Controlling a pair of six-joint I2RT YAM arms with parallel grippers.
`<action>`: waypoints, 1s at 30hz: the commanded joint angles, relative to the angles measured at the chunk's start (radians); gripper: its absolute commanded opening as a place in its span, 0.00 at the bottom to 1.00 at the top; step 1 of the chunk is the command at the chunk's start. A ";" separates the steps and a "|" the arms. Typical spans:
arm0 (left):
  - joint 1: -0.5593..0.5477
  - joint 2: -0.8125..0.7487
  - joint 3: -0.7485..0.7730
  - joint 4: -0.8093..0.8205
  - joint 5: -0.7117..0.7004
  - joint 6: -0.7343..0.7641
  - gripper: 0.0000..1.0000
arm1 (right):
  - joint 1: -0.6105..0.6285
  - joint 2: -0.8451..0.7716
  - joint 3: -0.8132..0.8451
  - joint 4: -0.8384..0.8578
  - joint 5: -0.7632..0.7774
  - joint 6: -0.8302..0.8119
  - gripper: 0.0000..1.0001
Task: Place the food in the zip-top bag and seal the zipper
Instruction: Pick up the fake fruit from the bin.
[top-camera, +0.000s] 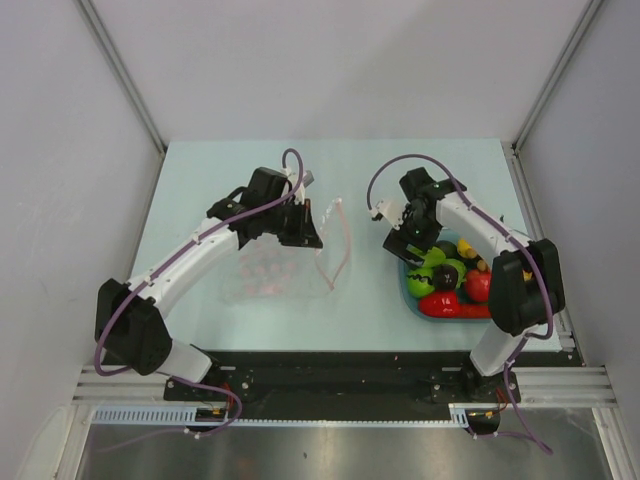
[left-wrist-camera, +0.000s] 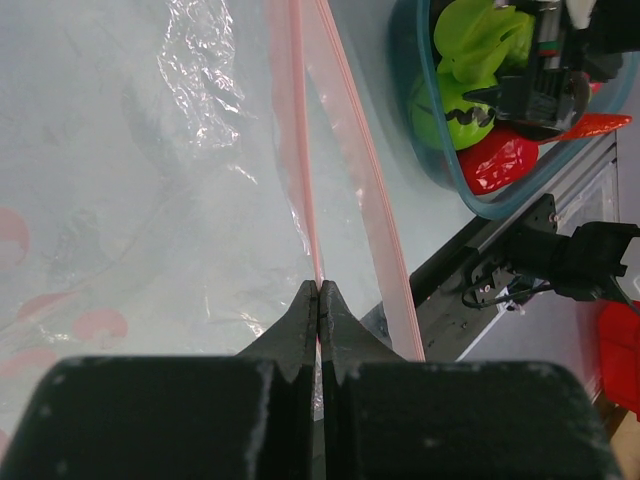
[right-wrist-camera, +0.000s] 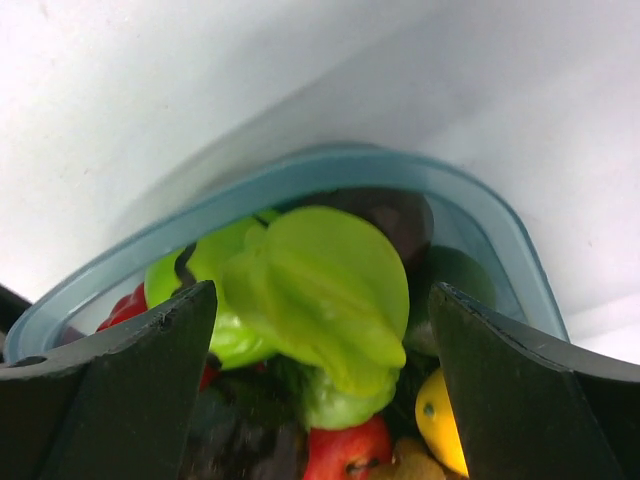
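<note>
The clear zip-top bag (top-camera: 272, 272) lies flat left of centre, its mouth edge lifted. My left gripper (top-camera: 303, 226) is shut on one side of the pink-red zipper (left-wrist-camera: 305, 200) at the mouth. The other zipper lip (left-wrist-camera: 370, 190) hangs free to the right, so the mouth gapes. The food (top-camera: 448, 282) is piled in a blue tray (top-camera: 410, 290). My right gripper (top-camera: 402, 243) hovers open over the tray's far-left end. In the right wrist view its fingers (right-wrist-camera: 150, 370) stand either side of a green star-shaped fruit (right-wrist-camera: 320, 290), not touching it. A yellow lemon (right-wrist-camera: 440, 420) lies beside it.
The tray (right-wrist-camera: 300, 178) also holds a red pepper (top-camera: 452, 306), a red fruit (right-wrist-camera: 345, 450) and dark pieces. It sits near the table's right front corner. The black rail (top-camera: 340, 375) runs along the near edge. White walls enclose the table.
</note>
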 joint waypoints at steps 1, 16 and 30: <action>-0.004 -0.021 -0.002 0.039 0.005 0.003 0.00 | 0.008 0.038 -0.010 0.066 0.032 -0.026 0.91; 0.015 -0.038 0.006 0.107 0.112 0.009 0.00 | -0.018 -0.069 0.082 0.020 -0.047 0.029 0.56; 0.018 0.051 0.098 0.292 0.288 -0.109 0.00 | -0.159 -0.255 0.314 0.351 -0.573 0.543 0.47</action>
